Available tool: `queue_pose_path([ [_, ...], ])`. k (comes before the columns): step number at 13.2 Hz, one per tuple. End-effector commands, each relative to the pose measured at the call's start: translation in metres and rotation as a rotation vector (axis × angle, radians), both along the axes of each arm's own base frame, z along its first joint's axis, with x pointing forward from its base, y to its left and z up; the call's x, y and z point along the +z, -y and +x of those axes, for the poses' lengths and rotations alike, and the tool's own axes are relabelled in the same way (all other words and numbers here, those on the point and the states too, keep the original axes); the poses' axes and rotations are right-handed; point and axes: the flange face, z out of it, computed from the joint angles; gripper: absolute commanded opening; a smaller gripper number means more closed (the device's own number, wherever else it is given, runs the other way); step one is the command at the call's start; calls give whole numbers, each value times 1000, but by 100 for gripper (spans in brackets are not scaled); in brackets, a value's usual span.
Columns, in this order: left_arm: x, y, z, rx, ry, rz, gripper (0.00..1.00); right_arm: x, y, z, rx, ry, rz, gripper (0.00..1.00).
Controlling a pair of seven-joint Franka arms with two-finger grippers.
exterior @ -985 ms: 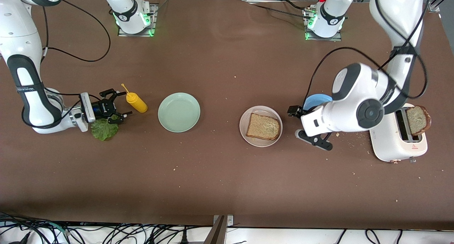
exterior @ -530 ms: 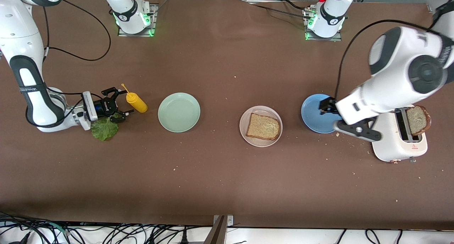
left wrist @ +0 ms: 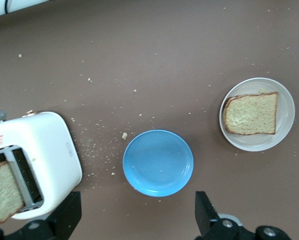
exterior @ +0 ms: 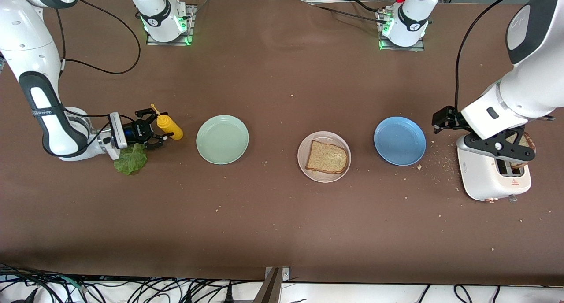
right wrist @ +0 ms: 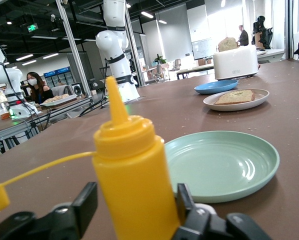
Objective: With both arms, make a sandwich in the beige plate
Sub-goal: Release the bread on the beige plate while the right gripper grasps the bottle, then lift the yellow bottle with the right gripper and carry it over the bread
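The beige plate [exterior: 304, 147] sits mid-table with one brown bread slice [exterior: 327, 157] on it. A second slice [exterior: 525, 141] stands in the white toaster [exterior: 493, 177] at the left arm's end; it also shows in the left wrist view [left wrist: 4, 192]. The green lettuce leaf [exterior: 131, 158] lies on the table at the right arm's end. My right gripper [exterior: 154, 130] is open with its jaws on either side of a yellow mustard bottle [exterior: 169, 126], beside the lettuce. My left gripper [exterior: 444, 119] is open and empty, up in the air between the blue plate [exterior: 399, 140] and the toaster.
A mint-green plate [exterior: 222, 139] lies between the mustard bottle and the beige plate. Crumbs are scattered between the blue plate and the toaster. The bottle's cap hangs on a thin strap [right wrist: 39, 167].
My left arm swung from beside the beige plate, past the blue plate, to the toaster end. My right gripper moved only a little and straddles the mustard bottle.
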Motion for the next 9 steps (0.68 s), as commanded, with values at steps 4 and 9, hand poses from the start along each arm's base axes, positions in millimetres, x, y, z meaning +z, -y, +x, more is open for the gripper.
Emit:
queue_pose_path([
  [4, 9, -4, -1, -6, 6, 73, 100, 26, -33, 29, 2, 46, -50, 0],
  [9, 9, 3, -2, -16, 7, 71, 100, 113, -108, 78, -21, 7, -270, 0],
])
